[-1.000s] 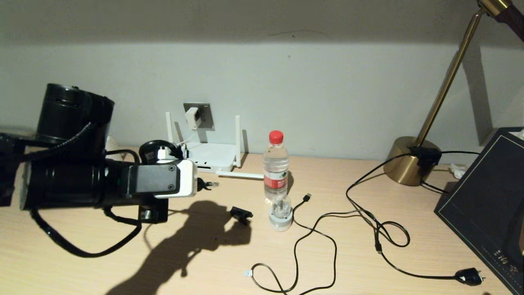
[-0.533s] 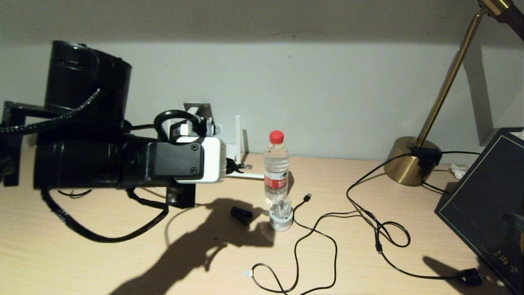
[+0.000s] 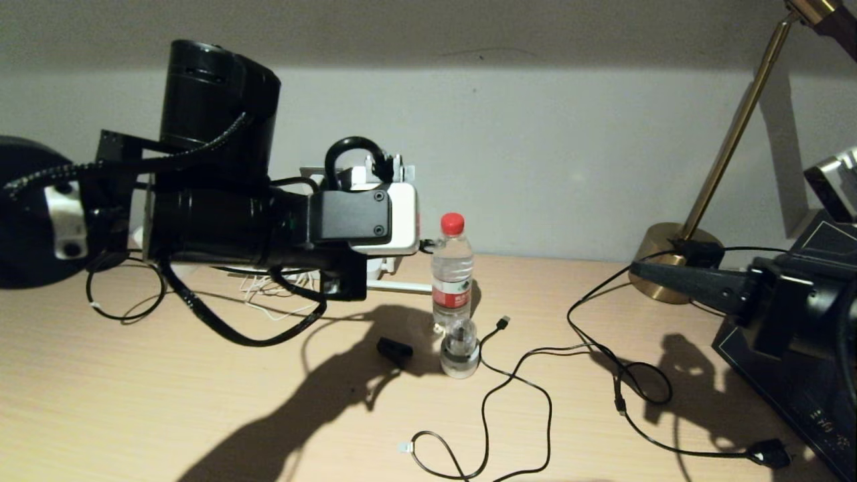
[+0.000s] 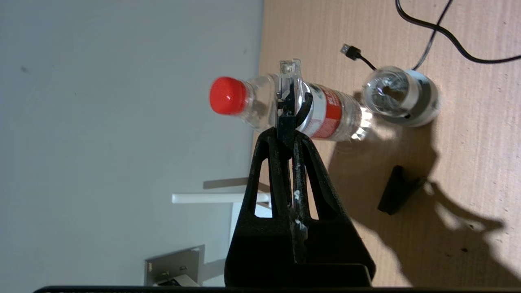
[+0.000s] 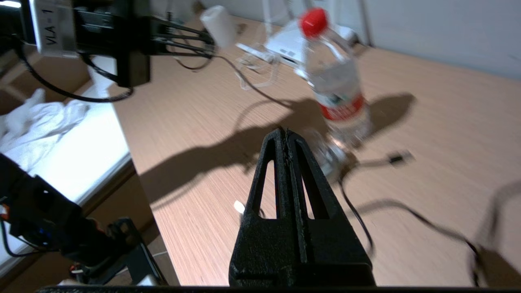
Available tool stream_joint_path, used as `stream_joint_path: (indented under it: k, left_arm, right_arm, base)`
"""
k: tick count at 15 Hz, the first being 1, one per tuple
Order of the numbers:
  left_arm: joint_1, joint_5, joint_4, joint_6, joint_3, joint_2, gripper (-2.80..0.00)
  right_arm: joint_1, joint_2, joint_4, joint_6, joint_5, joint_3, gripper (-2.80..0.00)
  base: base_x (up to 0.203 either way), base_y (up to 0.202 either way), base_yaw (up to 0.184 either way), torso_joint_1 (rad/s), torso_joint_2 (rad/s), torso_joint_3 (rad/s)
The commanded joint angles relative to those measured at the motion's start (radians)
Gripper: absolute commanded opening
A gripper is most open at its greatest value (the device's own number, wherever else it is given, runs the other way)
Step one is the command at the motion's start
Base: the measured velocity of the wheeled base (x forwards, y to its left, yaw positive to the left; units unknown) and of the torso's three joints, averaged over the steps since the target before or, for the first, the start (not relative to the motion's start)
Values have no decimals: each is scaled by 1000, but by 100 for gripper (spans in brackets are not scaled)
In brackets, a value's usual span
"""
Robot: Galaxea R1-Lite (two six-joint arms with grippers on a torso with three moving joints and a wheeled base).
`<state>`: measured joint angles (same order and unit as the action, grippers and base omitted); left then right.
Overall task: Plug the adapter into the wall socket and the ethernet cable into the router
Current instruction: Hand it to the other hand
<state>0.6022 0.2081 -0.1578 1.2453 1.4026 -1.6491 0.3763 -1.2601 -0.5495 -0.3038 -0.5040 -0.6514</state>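
My left gripper (image 4: pixel 287 136) is shut on the ethernet cable (image 4: pixel 290 73), whose clear clip connector sticks out past the fingertips. It hovers above the desk, just left of the water bottle (image 3: pixel 452 268). The left arm hides most of the white router (image 3: pixel 385 266); one antenna (image 3: pixel 400 288) lies flat on the desk. The grey wall socket (image 4: pixel 175 262) shows at the edge of the left wrist view with the white adapter (image 4: pixel 179 280) sitting in it. My right gripper (image 3: pixel 635 269) reaches in from the right above the desk, shut and empty.
A small glass bulb on a white base (image 3: pixel 459 351) and a black clip (image 3: pixel 394 349) lie before the bottle. A USB-tipped black cable (image 3: pixel 502 323) and the lamp cord with its plug (image 3: pixel 766 453) snake across the desk. The brass lamp (image 3: pixel 669 261) and a dark box (image 3: pixel 803 375) stand at right.
My left arm has risen and swung right from the router toward the bottle, still holding the connector. My right arm has come into view from the right.
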Motion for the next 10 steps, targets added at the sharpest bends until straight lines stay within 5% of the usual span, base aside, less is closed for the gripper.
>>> stream_joint_path:
  k: [1,5,6,7,10]
  left_arm:
    - [14,-5,-47,13,65,-39,-280]
    - [57,-33,-106,16,141,-42,-280]
    - [73,-55,-116,17,158,-44,-280]
    - [82,-61,-120,23,170,-44,-280]
    - [96,-61,-126,59,197,-46,-280]
  right_arm:
    - [101,-125,-49,-10,13,-58,-280]
    - [168,-174,-53,-51,16,-146,-280]
    - [175,-174,-53,-51,17,-151,-49]
    - [200,-175,-53,-51,19,-156,0]
    - [244,-176,-53,-45,52,-178,0]
  base:
    - [0,0,0,0,0,0]
    - [0,0,0,0,0,0]
    - [0,0,0,0,0,0]
    - [0,0,0,0,0,0]
    - [0,0,0,0,0,0]
